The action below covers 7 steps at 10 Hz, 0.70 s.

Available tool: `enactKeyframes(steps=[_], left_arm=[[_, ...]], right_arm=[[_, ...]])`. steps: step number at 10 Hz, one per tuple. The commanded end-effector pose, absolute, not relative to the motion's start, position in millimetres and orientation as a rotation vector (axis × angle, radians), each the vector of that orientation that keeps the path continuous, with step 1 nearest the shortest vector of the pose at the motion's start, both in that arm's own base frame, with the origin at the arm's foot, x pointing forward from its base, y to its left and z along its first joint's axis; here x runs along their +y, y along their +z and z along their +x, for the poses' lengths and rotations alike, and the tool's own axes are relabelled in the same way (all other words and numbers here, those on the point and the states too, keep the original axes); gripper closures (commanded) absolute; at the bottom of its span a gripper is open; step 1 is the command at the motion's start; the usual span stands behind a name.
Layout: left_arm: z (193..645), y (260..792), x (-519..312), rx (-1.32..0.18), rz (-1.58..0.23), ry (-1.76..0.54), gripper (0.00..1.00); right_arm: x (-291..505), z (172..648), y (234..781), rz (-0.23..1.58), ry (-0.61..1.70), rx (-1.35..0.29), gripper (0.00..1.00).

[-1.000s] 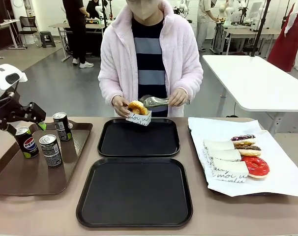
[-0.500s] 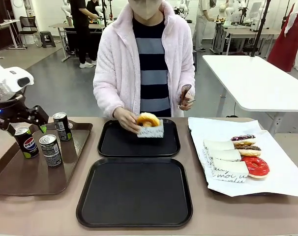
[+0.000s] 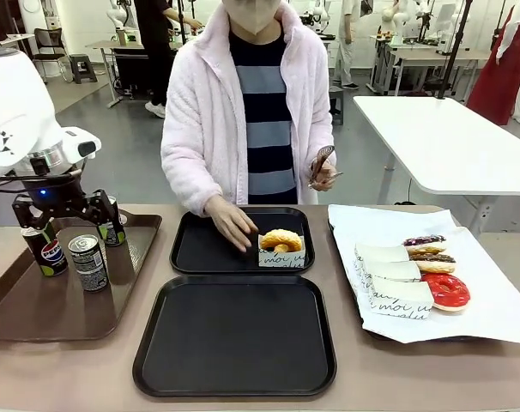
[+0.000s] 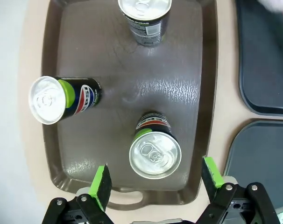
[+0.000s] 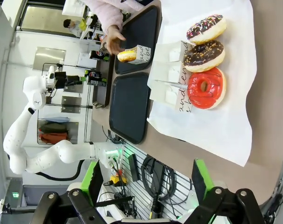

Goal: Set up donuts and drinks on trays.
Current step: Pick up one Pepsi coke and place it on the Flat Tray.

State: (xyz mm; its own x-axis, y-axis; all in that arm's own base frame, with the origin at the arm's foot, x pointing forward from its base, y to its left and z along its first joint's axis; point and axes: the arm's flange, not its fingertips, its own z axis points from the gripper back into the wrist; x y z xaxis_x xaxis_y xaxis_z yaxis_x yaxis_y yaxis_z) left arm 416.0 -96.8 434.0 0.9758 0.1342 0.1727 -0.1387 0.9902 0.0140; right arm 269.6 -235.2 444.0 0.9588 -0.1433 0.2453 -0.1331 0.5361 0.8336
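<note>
The plain golden ring donut in its white paper sleeve [image 3: 281, 243] now lies in the far black plastic tray [image 3: 200, 249] at frame centre, the person's hand [image 3: 232, 227] just beside it: 1 serving begun. You count 4 donuts, 3 slim dark cans [image 3: 88, 262] and 2 black trays. The left gripper [image 3: 69, 221] has swung over the cans with its fingers spread. The right gripper [image 5: 148, 179] is also spread.
</note>
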Motion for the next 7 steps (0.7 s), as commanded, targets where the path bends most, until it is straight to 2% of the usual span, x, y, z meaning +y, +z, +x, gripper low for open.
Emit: enactKeyframes(steps=[1, 7], left_arm=[[431, 426, -96, -0.137, 0.049, 0.168, 0.0], [447, 388, -87, -0.078, 0.019, 0.142, 0.0]], right_arm=[[-236, 269, 444, 1.024, -0.001, -0.309, 0.0], [-236, 269, 444, 1.024, -0.001, -0.309, 0.0]])
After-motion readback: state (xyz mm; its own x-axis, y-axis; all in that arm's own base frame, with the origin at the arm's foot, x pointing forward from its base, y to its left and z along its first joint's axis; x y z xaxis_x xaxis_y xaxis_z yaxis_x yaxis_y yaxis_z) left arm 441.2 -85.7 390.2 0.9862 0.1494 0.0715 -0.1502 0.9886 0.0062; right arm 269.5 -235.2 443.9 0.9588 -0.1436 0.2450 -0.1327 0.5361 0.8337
